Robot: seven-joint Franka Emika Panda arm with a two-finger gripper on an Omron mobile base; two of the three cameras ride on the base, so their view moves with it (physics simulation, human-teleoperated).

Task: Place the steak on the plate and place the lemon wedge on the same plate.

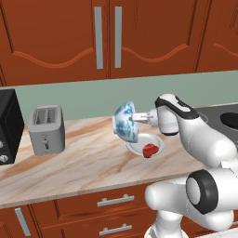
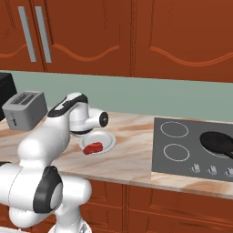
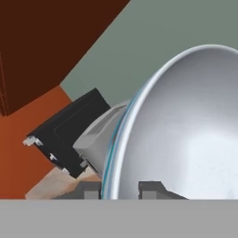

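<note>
While pincer (image 3: 121, 188) grips bowl (image 1: 124, 122), toaster (image 1: 46, 129) beside, steak (image 1: 150, 150) on plate (image 1: 137, 148)

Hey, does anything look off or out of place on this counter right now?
Yes. The pincer holds the patterned bowl by its rim, tipped on its side in the air above the plate. The steak already lies on that plate.

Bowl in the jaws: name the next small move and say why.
Probably lower the bowl onto bare counter and release it. The gripper holds it tipped by the rim above the plate, where the steak already lies, so the jaws aren't free for the lemon wedge.
</note>
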